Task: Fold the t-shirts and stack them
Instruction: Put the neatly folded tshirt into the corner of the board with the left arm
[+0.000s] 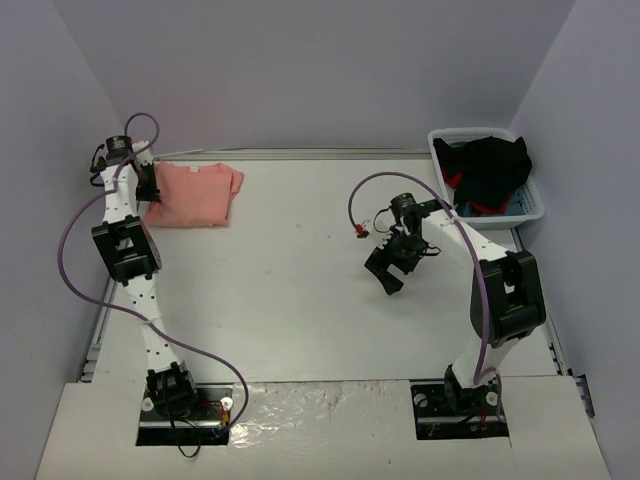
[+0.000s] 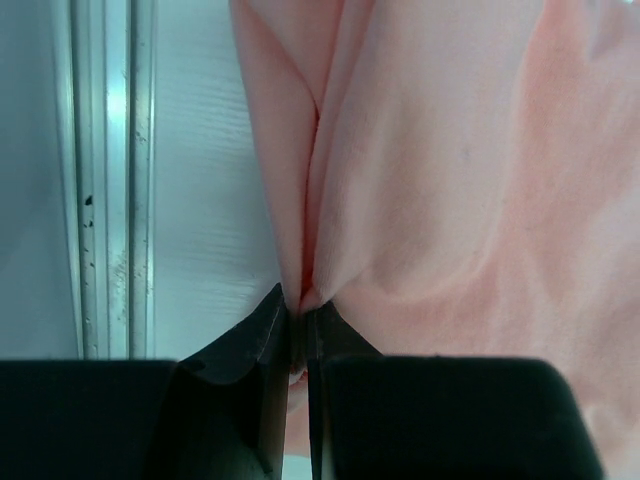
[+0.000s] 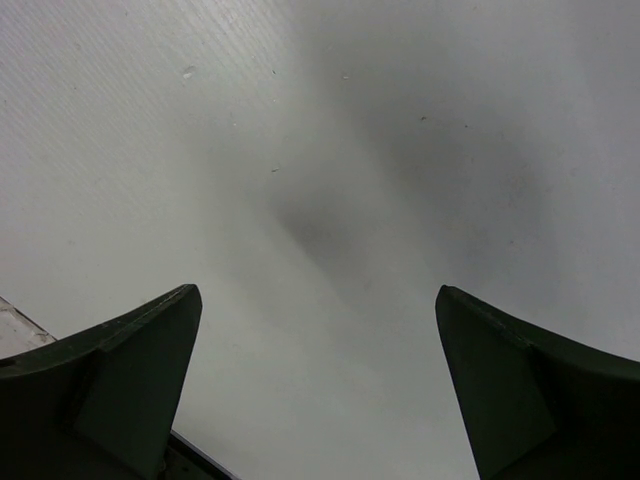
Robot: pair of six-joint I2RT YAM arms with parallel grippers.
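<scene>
The plain salmon-pink t-shirt of thin soft cloth (image 1: pixel 195 195) lies as a compact, roughly rectangular shape in the upper left of the top view, on the white table (image 1: pixel 300 300). My left gripper (image 1: pixel 147 188) sits at the shirt's left edge, clenched on a pinch of it. In the left wrist view the pink cloth (image 2: pixel 450 180) fills the centre and right of the frame and gathers into a ridge that runs down between the closed black fingers (image 2: pixel 250 345). A metal rail (image 2: pixel 105 180) runs down the left of that frame. My right gripper (image 1: pixel 385 272) hangs right of centre, well apart from the shirt, jaws spread wide, with only bare table between them. In the upper right a white plastic basket (image 1: pixel 538 210) holds dark clothes (image 1: pixel 490 165).
</scene>
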